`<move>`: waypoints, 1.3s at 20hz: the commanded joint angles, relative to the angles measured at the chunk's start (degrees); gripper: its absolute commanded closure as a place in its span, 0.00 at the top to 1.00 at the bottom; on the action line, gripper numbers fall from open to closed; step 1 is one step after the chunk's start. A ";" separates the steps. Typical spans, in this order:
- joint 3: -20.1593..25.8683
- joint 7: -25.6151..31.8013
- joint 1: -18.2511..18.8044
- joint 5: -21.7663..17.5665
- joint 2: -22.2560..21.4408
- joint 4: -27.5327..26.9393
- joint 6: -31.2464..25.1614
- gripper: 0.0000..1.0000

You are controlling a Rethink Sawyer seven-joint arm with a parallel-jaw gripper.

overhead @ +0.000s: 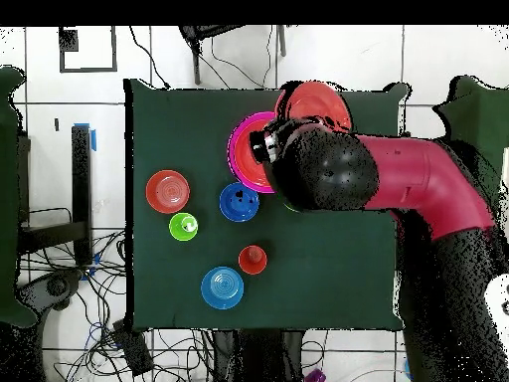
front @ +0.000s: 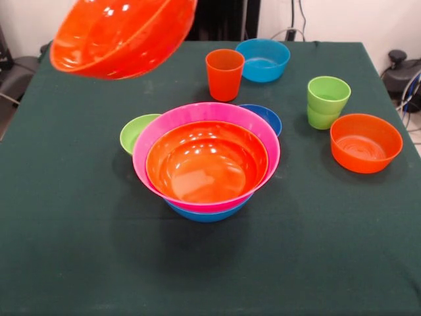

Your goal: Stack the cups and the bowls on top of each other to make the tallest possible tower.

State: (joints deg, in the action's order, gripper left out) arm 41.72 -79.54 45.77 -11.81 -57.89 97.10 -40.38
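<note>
The large orange bowl (front: 122,36) hangs tilted above the bench (front: 66,250), light, glossy, slippery, best held by its rim; the fingers are closed on it.

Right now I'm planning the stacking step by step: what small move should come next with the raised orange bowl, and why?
Probably carry the raised orange bowl sideways until it is above the pile. It hangs in the air off to one side, while the pile's top orange bowl sits open, ready to take it.
</note>
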 commanded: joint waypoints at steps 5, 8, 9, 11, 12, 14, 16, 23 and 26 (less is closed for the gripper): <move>-5.44 -13.75 -3.09 -0.53 -1.39 13.72 8.98 0.00; -5.67 -14.59 -3.47 -0.27 -1.69 15.01 10.28 0.00; -5.72 -14.74 -3.53 -0.22 -1.72 15.30 10.52 0.00; -6.75 -16.01 -4.75 -0.76 -1.24 15.19 10.80 0.00; -7.08 -16.50 -5.15 -0.94 -0.87 15.57 11.53 0.00; -7.46 -17.47 -5.76 -0.95 -0.38 16.42 13.27 0.00; -7.98 -18.31 -6.50 -1.37 0.47 17.00 15.08 0.00; -9.79 -20.20 -9.27 -3.70 3.93 18.59 22.55 0.00; -10.80 -19.36 -9.92 -5.56 5.12 18.83 24.34 0.00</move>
State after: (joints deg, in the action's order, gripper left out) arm 35.03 -91.82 38.46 -12.33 -57.48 110.99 -21.58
